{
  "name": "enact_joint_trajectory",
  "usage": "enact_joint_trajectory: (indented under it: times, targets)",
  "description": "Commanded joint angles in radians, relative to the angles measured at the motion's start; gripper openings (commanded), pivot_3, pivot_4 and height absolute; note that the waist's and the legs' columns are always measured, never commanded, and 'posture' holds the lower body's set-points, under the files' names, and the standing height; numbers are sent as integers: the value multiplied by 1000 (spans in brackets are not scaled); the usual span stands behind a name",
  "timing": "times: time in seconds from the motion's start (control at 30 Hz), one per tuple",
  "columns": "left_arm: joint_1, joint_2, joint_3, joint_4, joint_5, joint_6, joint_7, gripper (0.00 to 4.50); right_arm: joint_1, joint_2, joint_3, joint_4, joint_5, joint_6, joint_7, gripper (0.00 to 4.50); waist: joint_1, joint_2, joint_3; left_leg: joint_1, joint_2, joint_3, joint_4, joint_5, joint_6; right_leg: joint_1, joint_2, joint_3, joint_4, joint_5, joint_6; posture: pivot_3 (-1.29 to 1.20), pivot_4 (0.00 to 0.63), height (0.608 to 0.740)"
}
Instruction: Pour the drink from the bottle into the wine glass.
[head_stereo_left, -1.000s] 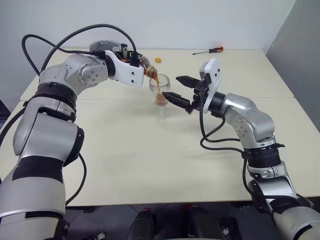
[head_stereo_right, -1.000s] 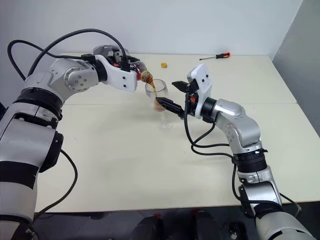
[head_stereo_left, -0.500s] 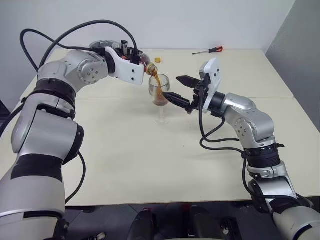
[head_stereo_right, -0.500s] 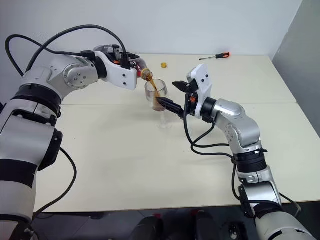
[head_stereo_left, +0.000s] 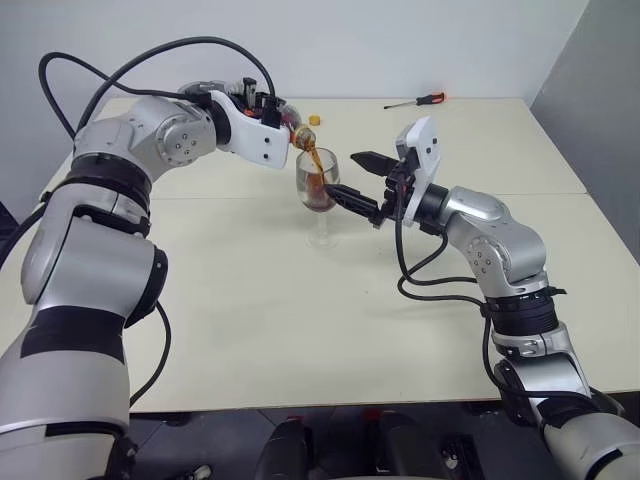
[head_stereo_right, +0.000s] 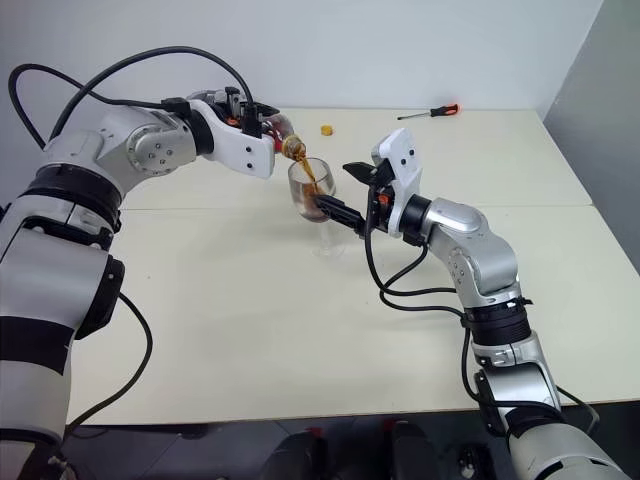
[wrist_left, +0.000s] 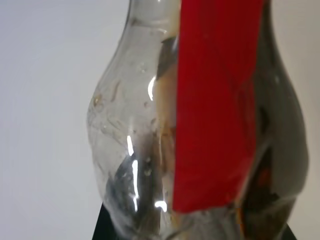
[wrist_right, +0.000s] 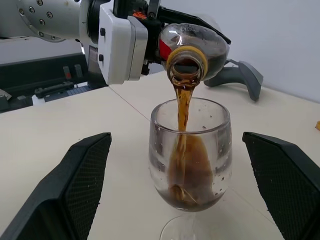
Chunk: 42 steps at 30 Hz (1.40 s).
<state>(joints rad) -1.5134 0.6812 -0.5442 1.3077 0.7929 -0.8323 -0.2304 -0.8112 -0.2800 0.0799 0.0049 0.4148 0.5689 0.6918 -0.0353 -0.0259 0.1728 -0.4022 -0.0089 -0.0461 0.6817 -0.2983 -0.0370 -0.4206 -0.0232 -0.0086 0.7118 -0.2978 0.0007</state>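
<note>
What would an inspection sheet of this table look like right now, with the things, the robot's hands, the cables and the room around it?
Surface: pale table, two boards meeting at a seam; no spills seen.
Job's things: bottle tipped, mouth above the wine glass; drink streaming in, the bowl partly filled; glass upright on its foot.
Clutter: small yellow cap and a red-handled screwdriver near the far edge.
Hands: left hand shut on the bottle; right hand open, one finger either side of the bowl, not touching it.
Cables: black cables loop over the left arm and hang under the right arm, clear of the glass.
Surroundings: plain white wall behind, grey panel at right.
</note>
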Motion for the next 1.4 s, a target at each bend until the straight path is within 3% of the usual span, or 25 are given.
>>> enact_joint_trajectory:
  times: [0.03,1.1,1.4]
  targets:
    - [-52,6,1,-4,1,8,21,1004,-27,0,-21,-14,2,-25,1,4500,0,0,0,0,0,0,0,0,0,0,0,0,0,0,0,0,150,740]
    - [-61,-4,3,1,8,24,29,1004,-30,-5,-22,-7,-1,-33,0,4500,0,0,0,0,0,0,0,0,0,0,0,0,0,0,0,0,150,740]
    - [-30,-27,75,9,-98,41,-67,1004,-24,-6,-23,-5,-9,-40,-3,4500,-1,0,0,0,0,0,0,0,0,0,0,0,0,0,0,0,150,740]
